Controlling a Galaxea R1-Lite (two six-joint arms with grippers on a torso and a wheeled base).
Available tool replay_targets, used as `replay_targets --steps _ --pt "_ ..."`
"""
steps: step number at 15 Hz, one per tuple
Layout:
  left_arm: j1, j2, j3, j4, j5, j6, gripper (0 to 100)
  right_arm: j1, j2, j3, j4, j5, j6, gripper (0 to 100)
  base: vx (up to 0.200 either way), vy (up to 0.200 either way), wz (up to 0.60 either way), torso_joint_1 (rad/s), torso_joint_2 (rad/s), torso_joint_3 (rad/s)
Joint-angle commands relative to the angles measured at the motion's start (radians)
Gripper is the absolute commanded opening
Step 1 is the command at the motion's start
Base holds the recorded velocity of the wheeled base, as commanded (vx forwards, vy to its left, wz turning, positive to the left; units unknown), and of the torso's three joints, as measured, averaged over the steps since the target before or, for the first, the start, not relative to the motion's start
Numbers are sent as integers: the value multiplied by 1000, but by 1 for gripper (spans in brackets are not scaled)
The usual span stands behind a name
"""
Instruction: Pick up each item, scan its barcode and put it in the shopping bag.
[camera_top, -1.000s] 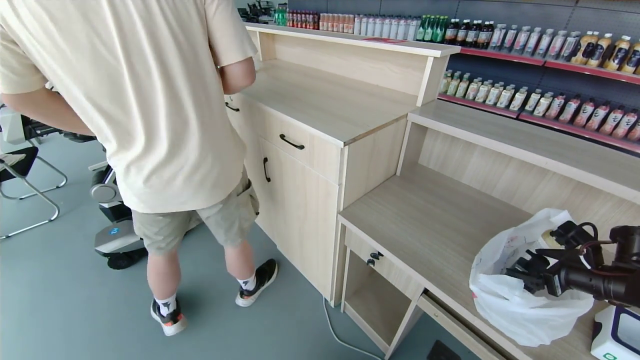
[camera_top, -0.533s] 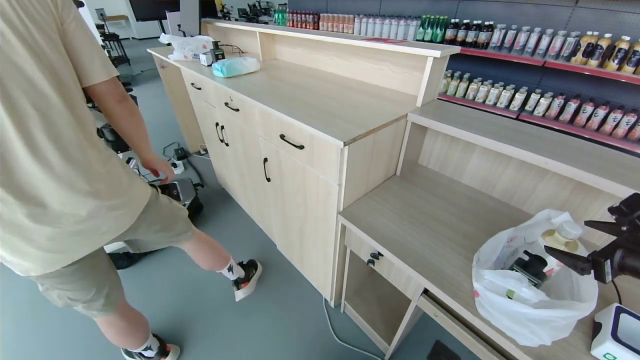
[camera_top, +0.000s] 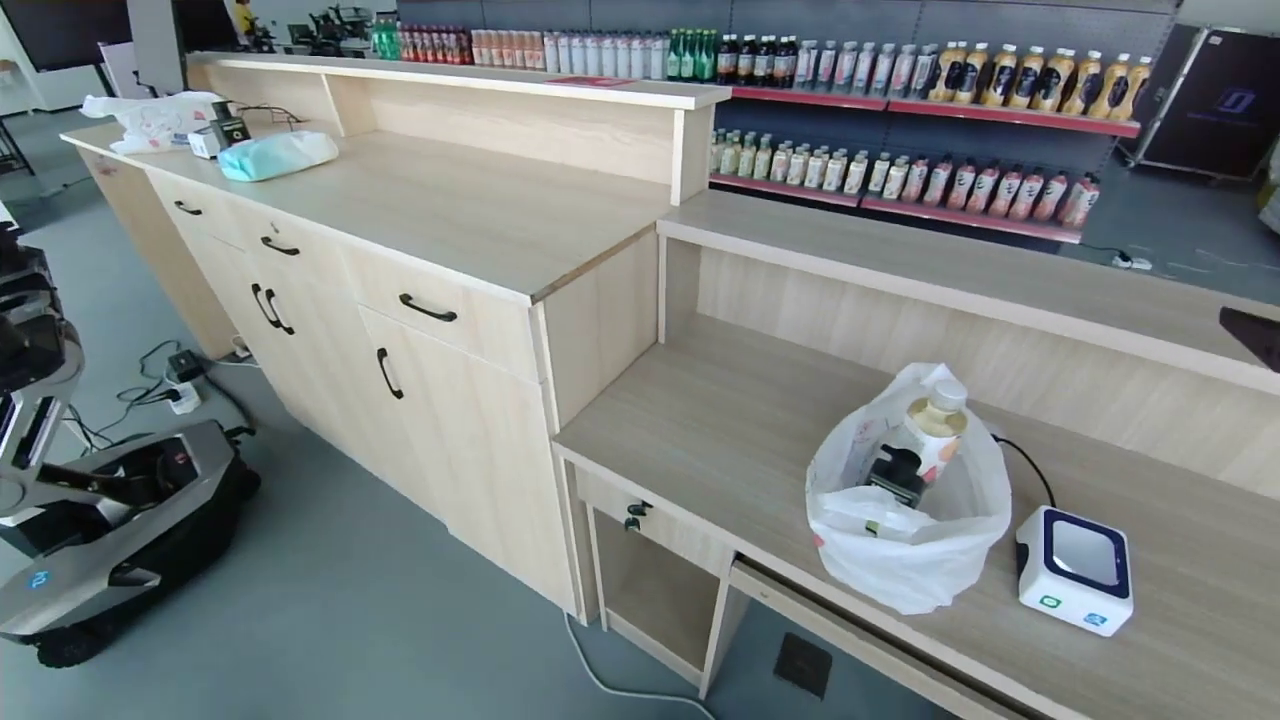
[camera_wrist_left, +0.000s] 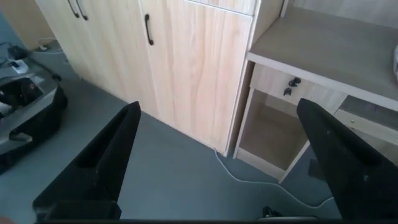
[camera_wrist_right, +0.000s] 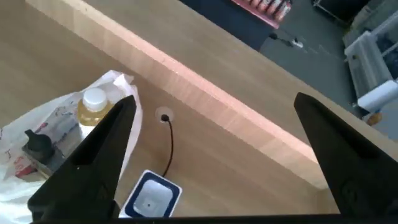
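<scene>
Left gripper and right gripper both gape open, empty, and the shopping bag beside the scanner already holds a bottle, so bagging looks about done.

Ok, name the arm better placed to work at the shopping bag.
Right, most likely. The right claw hangs open above the counter, shopping bag and scanner below it. The left claw hangs open over the floor beside the cabinet, away from both.
</scene>
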Motion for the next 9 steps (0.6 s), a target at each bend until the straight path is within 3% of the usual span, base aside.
replay_targets --steps 1,4,9 --pt "0 0 0 0 0 -1 100 83 -33 -221 180 -134 74 100 0 0 -600 -7 2 2" --pt "0 0 0 0 0 0 100 79 -41 -287 285 -200 114 100 0 0 -600 -1 -1 5" --pt "0 0 0 0 0 -1 100 76 -94 -252 287 -240 143 100 0 0 -600 3 4 1"
